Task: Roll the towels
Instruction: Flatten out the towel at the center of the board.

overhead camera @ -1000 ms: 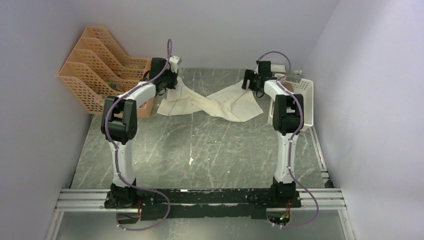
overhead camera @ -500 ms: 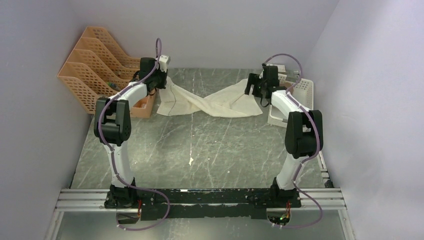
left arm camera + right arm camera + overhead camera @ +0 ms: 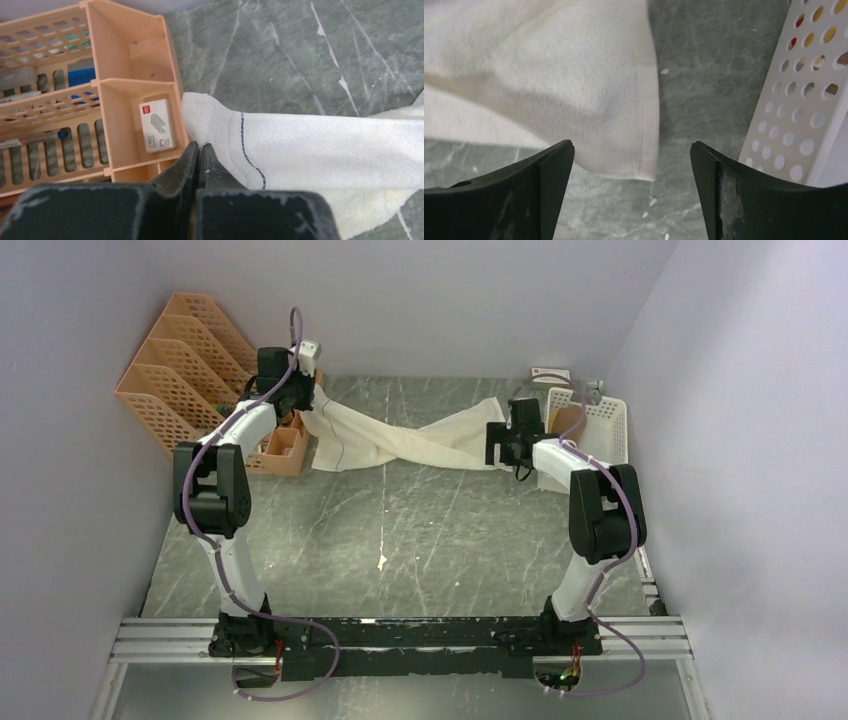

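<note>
The cream-white towel (image 3: 400,440) lies stretched and twisted across the back of the table. My left gripper (image 3: 298,398) is shut on its left corner, next to the orange organizer; in the left wrist view the closed fingertips (image 3: 200,146) pinch the hem of the towel (image 3: 325,145). My right gripper (image 3: 500,445) is open above the towel's right end; in the right wrist view the towel corner (image 3: 574,90) lies flat on the table between the spread fingers (image 3: 631,150), touching neither. A brown patch (image 3: 572,420), perhaps the brown towel, shows inside the white basket.
An orange tiered organizer (image 3: 180,370) and its low tray (image 3: 130,75), holding a small staple box (image 3: 156,125), stand at the back left. A white perforated basket (image 3: 605,425) (image 3: 809,100) stands at the back right. A small box (image 3: 551,374) sits behind it.
My left gripper has moved left and back with the towel corner, pulling the towel taut. My right gripper has moved toward the near side, over the towel's right end.
</note>
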Controlling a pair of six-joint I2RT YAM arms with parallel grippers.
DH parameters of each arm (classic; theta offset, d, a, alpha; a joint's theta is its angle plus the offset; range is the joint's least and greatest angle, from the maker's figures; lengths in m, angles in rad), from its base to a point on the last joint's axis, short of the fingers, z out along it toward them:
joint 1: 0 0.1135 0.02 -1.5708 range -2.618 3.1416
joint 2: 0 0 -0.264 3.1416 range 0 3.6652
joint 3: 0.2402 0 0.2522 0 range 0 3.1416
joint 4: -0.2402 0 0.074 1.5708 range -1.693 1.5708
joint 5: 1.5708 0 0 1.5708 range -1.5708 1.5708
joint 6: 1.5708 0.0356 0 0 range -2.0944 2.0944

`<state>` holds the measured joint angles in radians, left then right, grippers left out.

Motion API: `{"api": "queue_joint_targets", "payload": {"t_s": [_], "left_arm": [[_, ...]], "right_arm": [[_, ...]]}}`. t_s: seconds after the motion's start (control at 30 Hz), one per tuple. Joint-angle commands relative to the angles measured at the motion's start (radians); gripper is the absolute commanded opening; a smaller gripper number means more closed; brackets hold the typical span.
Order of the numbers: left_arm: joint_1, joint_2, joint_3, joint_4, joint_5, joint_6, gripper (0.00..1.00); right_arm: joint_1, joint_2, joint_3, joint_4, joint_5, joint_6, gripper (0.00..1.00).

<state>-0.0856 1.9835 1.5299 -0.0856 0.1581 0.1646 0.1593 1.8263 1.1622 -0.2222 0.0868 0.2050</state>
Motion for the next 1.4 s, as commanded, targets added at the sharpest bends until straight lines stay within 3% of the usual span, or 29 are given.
{"api": "queue_joint_targets", "payload": {"t_s": [0.0,0.13,0.23,0.37,0.53,0.83,1.1,1.17,1.2,1.23,1.3,1.37], "left_arm": [[0.033,-0.036,0.032,-0.037,0.01,0.031,0.07],[0.053,-0.034,0.052,-0.048,0.029,0.032,0.07],[0.064,-0.033,0.059,-0.05,0.042,0.029,0.07],[0.071,-0.032,0.062,-0.049,0.061,0.022,0.07],[0.071,-0.028,0.061,-0.045,0.081,0.014,0.07],[0.073,-0.036,0.05,-0.047,0.079,0.025,0.07],[0.073,-0.025,0.065,-0.054,0.084,0.024,0.07],[0.073,-0.025,0.068,-0.055,0.084,0.023,0.07],[0.073,-0.025,0.068,-0.053,0.085,0.023,0.07],[0.073,-0.025,0.07,-0.052,0.086,0.022,0.07],[0.072,-0.029,0.07,-0.055,0.087,0.022,0.07],[0.073,-0.038,0.066,-0.055,0.084,0.026,0.07]], "right_arm": [[0.034,-0.097,-0.055,0.111,0.042,-0.18,0.89],[0.035,-0.174,-0.137,0.271,-0.073,-0.34,0.91],[0.033,-0.264,-0.217,0.334,-0.28,-0.55,0.91],[0.028,-0.284,-0.225,0.172,-0.519,-0.918,0.91],[0.009,-0.157,-0.082,-0.071,-0.635,-1.124,0.86],[0.009,0.0,0.055,-0.21,-0.617,-1.217,0.77],[0.0,-0.012,0.005,-0.188,-0.517,-1.212,0.7],[-0.002,-0.021,-0.011,-0.165,-0.513,-1.203,0.63],[-0.003,-0.02,-0.016,-0.153,-0.501,-1.199,0.55],[-0.002,-0.016,-0.018,-0.138,-0.484,-1.193,0.41],[-0.003,0.001,-0.006,-0.135,-0.454,-1.202,0.02],[-0.005,0.013,0.014,-0.13,-0.428,-1.185,0.0]]}}
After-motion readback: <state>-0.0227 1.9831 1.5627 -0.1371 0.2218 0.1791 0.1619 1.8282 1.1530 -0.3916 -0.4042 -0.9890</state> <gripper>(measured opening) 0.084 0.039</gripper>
